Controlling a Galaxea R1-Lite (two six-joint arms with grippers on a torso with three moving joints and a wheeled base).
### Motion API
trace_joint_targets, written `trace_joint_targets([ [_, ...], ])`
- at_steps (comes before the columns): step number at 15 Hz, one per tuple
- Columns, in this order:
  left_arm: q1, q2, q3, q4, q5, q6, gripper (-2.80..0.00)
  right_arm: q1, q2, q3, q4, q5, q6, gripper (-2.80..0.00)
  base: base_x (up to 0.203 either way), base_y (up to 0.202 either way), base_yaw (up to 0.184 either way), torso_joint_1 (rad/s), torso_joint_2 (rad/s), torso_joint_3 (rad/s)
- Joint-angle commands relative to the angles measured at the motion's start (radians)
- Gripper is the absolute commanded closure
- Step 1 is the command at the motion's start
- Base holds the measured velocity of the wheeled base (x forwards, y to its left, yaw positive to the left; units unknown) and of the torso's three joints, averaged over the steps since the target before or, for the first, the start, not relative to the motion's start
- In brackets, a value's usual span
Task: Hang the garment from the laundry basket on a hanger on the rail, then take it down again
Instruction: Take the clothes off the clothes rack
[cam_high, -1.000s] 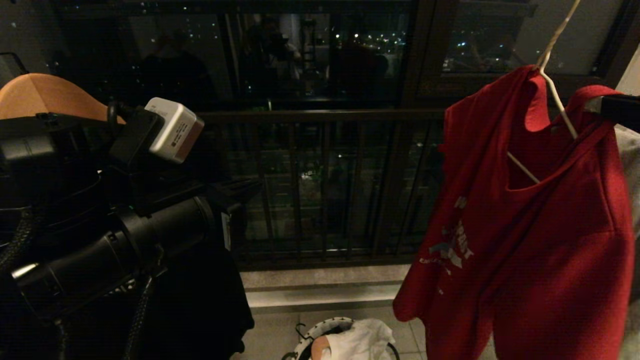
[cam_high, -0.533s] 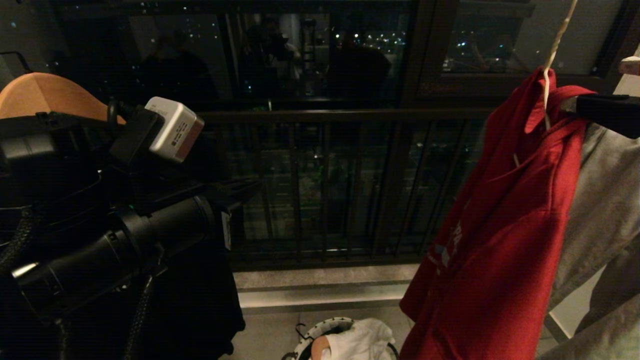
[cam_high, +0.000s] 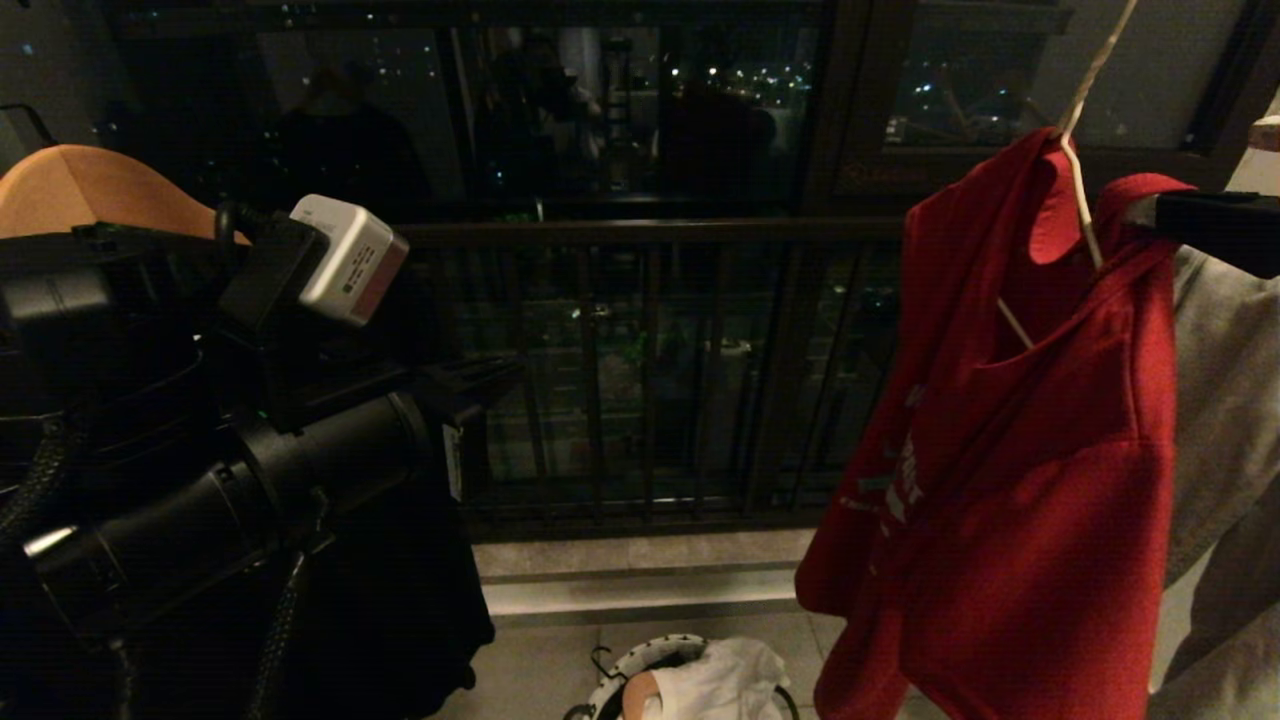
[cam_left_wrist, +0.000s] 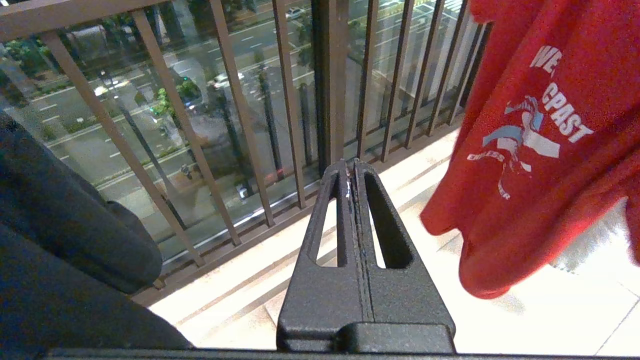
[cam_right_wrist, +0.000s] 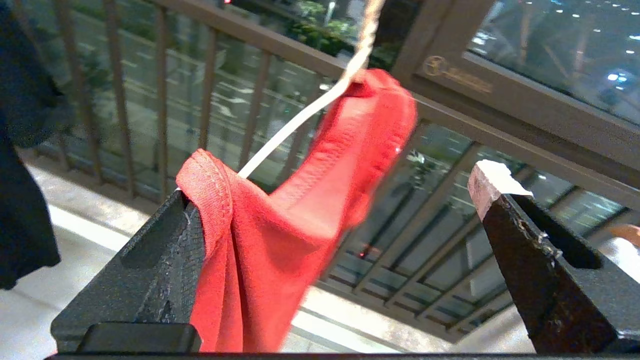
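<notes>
The red garment (cam_high: 1040, 480) hangs on the white wire hanger (cam_high: 1083, 210) at the right of the head view, lettering turned partly sideways. The hanger's neck runs up out of frame, and the rail is out of view. My right gripper (cam_high: 1205, 170) is open at the collar. In the right wrist view the jaws (cam_right_wrist: 335, 190) stand wide apart, the garment's collar (cam_right_wrist: 260, 250) lying against one finger and the hanger wire (cam_right_wrist: 300, 125) just beyond. My left gripper (cam_left_wrist: 351, 172) is shut and empty, held left of the garment (cam_left_wrist: 550, 150). The laundry basket (cam_high: 625, 668) sits on the floor below.
A white cloth (cam_high: 720, 680) lies in the basket. A wooden hanger (cam_high: 80, 190) carries a black garment (cam_high: 400, 600) at the left, behind my left arm (cam_high: 250, 480). Grey cloth (cam_high: 1230, 400) hangs at the far right. The balcony railing (cam_high: 640, 235) runs across behind.
The garment has swung on its hanger, turning edge-on and then partly back toward me. My right gripper's finger has moved in to the collar. The left arm has stayed still.
</notes>
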Motion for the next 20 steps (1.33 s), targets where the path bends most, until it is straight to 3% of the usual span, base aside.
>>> trace_joint_targets([
  [1,0.000,-0.001,-0.001,-0.004,0.001,0.000,0.00,-0.011,-0.023,0.001,-0.002,-0.026,-0.002,-2.80,0.000,0.000,0.000,0.000,0.00,0.000],
  [7,-0.005,-0.007,-0.001,-0.004,0.001,0.000,0.00,-0.079,-0.031,0.003,-0.001,-0.169,-0.055,-2.80,0.000,0.000,0.000,0.000,0.00,0.000],
  [15,-0.005,-0.012,-0.004,-0.004,0.001,0.000,0.00,-0.327,0.050,-0.016,-0.003,-0.167,-0.090,-2.80,0.000,0.000,0.000,0.000,0.00,0.000],
  [20,-0.003,-0.007,-0.004,-0.004,0.001,0.000,0.00,-0.421,0.144,-0.082,-0.008,-0.163,-0.096,-2.80,0.000,0.000,0.000,0.000,0.00,0.000],
])
